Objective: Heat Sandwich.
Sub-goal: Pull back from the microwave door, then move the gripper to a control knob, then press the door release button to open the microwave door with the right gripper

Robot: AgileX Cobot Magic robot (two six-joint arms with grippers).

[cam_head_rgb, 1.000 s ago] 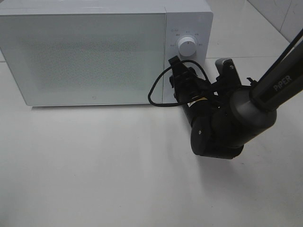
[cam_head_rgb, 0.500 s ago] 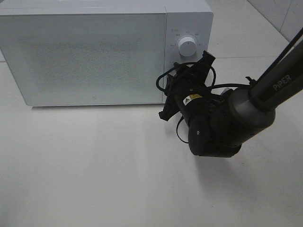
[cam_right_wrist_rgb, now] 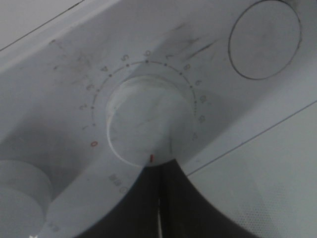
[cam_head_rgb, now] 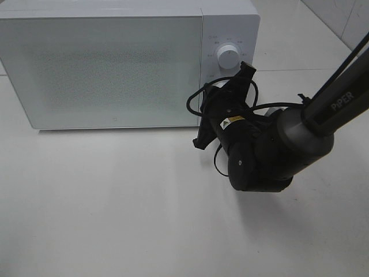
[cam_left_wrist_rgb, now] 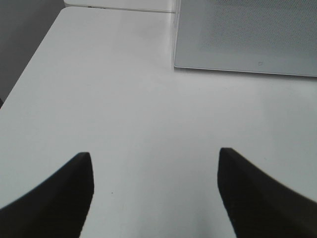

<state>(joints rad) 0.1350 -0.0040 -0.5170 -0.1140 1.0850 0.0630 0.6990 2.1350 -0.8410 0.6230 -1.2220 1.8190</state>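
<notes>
- Right gripper (cam_right_wrist_rgb: 158, 172): its fingers (cam_right_wrist_rgb: 185, 210) are pressed flat together with only a thin seam between them, and nothing is held.
- Their joined tip sits right at the rim of the numbered dial (cam_right_wrist_rgb: 142, 119). The dial's red mark (cam_right_wrist_rgb: 151, 158) is just ahead of the tip. Whether the tip touches the dial, I cannot tell.
- A second knob (cam_right_wrist_rgb: 20, 191) sits off to one side of those fingers, and a round button outline (cam_right_wrist_rgb: 265, 38) lies beyond the dial on the other side.
- Left gripper (cam_left_wrist_rgb: 156, 196): its fingers (cam_left_wrist_rgb: 59, 198) are spread wide, with only bare white table (cam_left_wrist_rgb: 129, 99) between them.
- Ahead of the left fingertips and well apart from them is the microwave (cam_left_wrist_rgb: 247, 34), its speckled door closed.
- The sandwich shows in none of my views, so I cannot tell where it is relative to either pair of fingers.
</notes>
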